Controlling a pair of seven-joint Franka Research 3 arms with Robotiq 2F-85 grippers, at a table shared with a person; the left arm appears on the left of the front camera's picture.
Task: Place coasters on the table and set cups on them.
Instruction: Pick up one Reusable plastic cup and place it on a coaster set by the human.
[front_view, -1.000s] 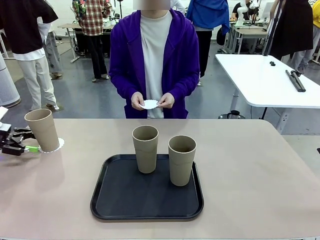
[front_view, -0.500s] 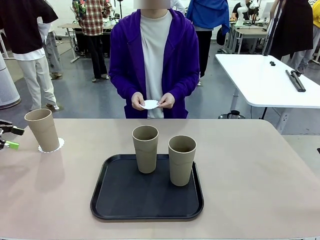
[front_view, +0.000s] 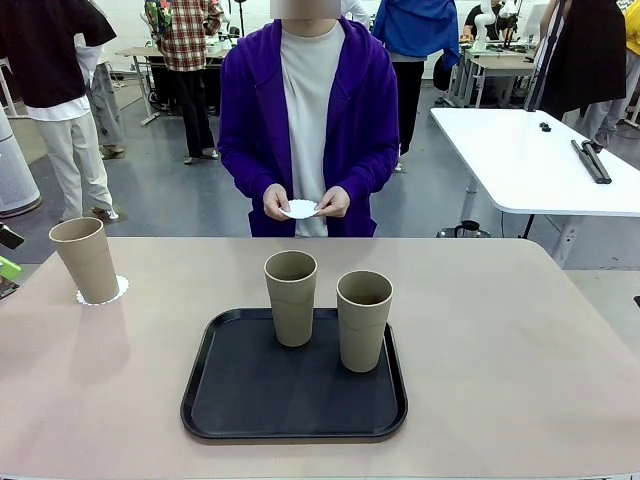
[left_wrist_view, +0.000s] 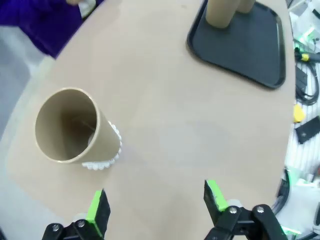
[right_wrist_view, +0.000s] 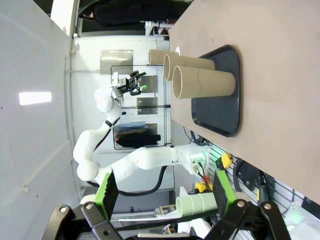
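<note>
Sitting on its coaster (front_view: 118, 290) near the table's (front_view: 500, 330) left edge, one cup (front_view: 87, 260) looks done, and with the left gripper (left_wrist_view: 155, 200) and right gripper (right_wrist_view: 165, 186) both wide and empty, the person's held coaster (front_view: 300, 208) probably must be laid before a tray cup (front_view: 291, 297) is lifted.

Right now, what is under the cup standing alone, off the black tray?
A white lacy coaster lies under that cup. Only its scalloped edge peeks out around the base; the cup covers its middle.
</note>
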